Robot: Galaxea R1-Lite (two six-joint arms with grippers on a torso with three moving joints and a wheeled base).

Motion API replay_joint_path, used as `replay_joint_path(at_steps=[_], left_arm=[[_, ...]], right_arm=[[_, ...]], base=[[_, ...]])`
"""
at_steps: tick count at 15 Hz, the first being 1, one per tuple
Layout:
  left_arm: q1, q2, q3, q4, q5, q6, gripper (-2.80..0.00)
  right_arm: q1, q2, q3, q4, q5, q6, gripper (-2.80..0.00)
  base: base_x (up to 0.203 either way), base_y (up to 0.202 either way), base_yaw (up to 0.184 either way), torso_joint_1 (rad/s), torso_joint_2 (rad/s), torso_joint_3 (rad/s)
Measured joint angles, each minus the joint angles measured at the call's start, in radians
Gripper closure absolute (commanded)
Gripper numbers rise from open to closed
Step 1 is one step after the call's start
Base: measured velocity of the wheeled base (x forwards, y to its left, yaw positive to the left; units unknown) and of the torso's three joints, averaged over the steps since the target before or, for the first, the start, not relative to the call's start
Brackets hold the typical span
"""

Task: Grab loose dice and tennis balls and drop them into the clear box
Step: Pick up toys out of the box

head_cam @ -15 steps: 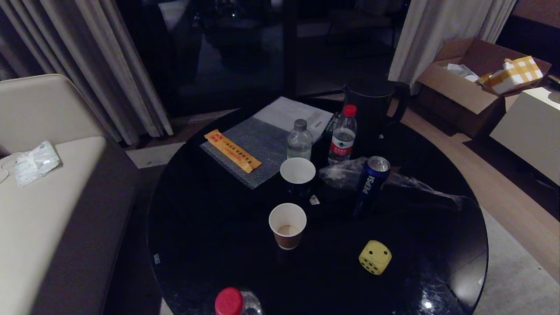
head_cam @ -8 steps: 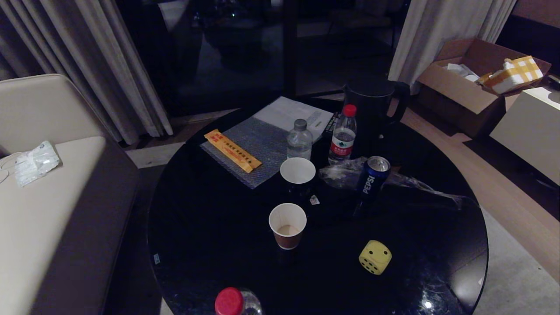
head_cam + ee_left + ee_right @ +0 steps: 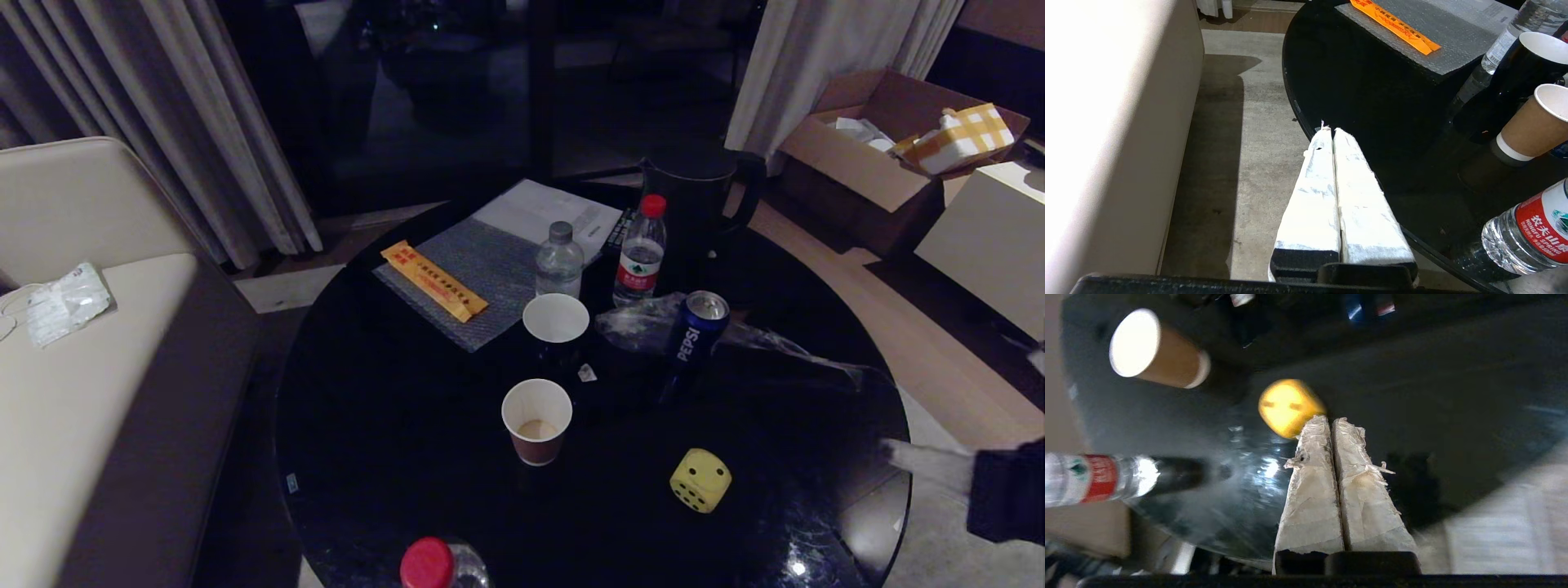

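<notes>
One yellow die (image 3: pixel 700 480) with dark pips lies on the front right of the round black table (image 3: pixel 392 457); it also shows, blurred, in the right wrist view (image 3: pixel 1286 406). My right gripper (image 3: pixel 891 452) reaches in from the right over the table's rim. It is shut and empty, its taped fingertips (image 3: pixel 1330 421) pointing toward the die and still short of it. My left gripper (image 3: pixel 1329 131) is shut and empty, parked high beside the table's left edge. No tennis balls and no clear box are in view.
Two paper cups (image 3: pixel 536 420) (image 3: pixel 555 320), a Pepsi can (image 3: pixel 694 333), two water bottles (image 3: pixel 639 253) (image 3: pixel 559 261), crumpled plastic wrap (image 3: pixel 645 322), a dark kettle (image 3: pixel 694 196) and a bubble mailer with an orange packet (image 3: pixel 433 280) crowd the table's middle and back. A red-capped bottle (image 3: pixel 429 563) stands at the front edge. A sofa (image 3: pixel 73 392) is at left.
My right arm has swung down into the head view from the right, its shut gripper now over the table's right rim. The die and the other objects have not moved.
</notes>
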Motion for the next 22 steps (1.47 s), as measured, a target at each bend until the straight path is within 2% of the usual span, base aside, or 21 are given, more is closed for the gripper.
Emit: replay_joint_path(at_steps=[4,5,8,11,15,18,22], left_arm=[[0.000,0.000,0.000,0.000,0.000,0.000,0.00],[0.000,0.000,0.000,0.000,0.000,0.000,0.00],[0.000,0.000,0.000,0.000,0.000,0.000,0.00],[0.000,0.000,0.000,0.000,0.000,0.000,0.00],[0.000,0.000,0.000,0.000,0.000,0.000,0.00],[0.000,0.000,0.000,0.000,0.000,0.000,0.00],[0.000,0.000,0.000,0.000,0.000,0.000,0.00]], right_arm=[[0.136,0.269,-0.081,-0.055,-0.002,-0.002,0.00],[0.156,0.323,-0.101,-0.060,-0.002,-0.009,-2.80],[0.189,0.454,-0.161,-0.065,-0.002,-0.053,-2.80],[0.195,0.518,-0.180,-0.064,-0.003,-0.180,-2.80],[0.189,0.572,-0.196,-0.070,0.006,-0.246,-2.80],[0.189,0.596,-0.194,-0.071,0.002,-0.363,-2.80],[0.191,0.648,-0.199,-0.072,0.031,-0.464,-2.80]], base=[[0.000,0.000,0.000,0.000,0.00,0.000],[0.000,0.000,0.000,0.000,0.00,0.000],[0.000,0.000,0.000,0.000,0.00,0.000],[0.000,0.000,0.000,0.000,0.00,0.000],[0.000,0.000,0.000,0.000,0.00,0.000],[0.000,0.000,0.000,0.000,0.00,0.000],[0.000,0.000,0.000,0.000,0.00,0.000]])
